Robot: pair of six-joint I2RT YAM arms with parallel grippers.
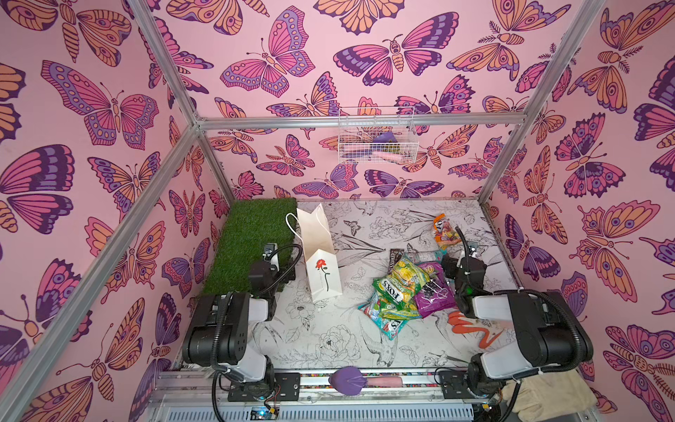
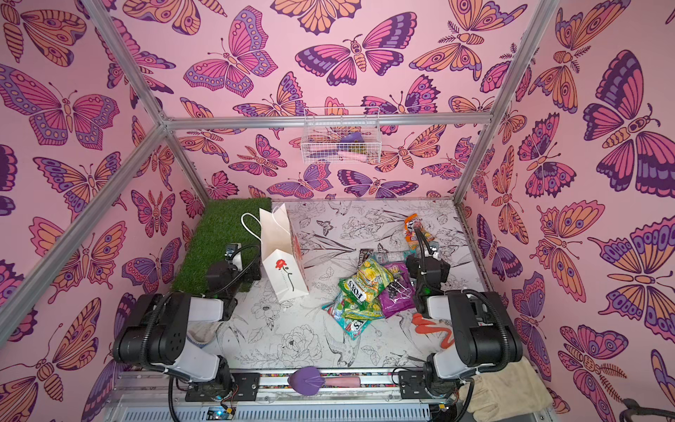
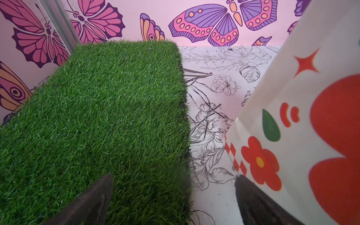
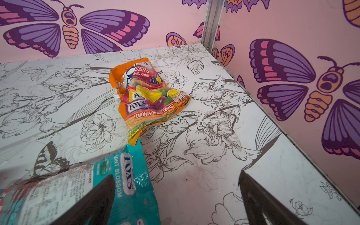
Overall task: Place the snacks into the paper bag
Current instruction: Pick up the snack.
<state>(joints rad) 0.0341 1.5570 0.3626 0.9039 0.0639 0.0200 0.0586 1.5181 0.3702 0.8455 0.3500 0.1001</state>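
Snacks [image 1: 396,288] heaped beside right end effector [image 4: 175,175], jaws apart

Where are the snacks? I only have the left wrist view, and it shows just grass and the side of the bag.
Observer: Most snacks lie heaped on the table, on the right arm's side of the paper bag.
Operator: Is any apart from the heap?
Observer: Yes, an orange packet lies alone farther back, toward the far wall.
Operator: Is the other arm holding one?
Observer: No. The right gripper is open and empty, next to a teal packet.
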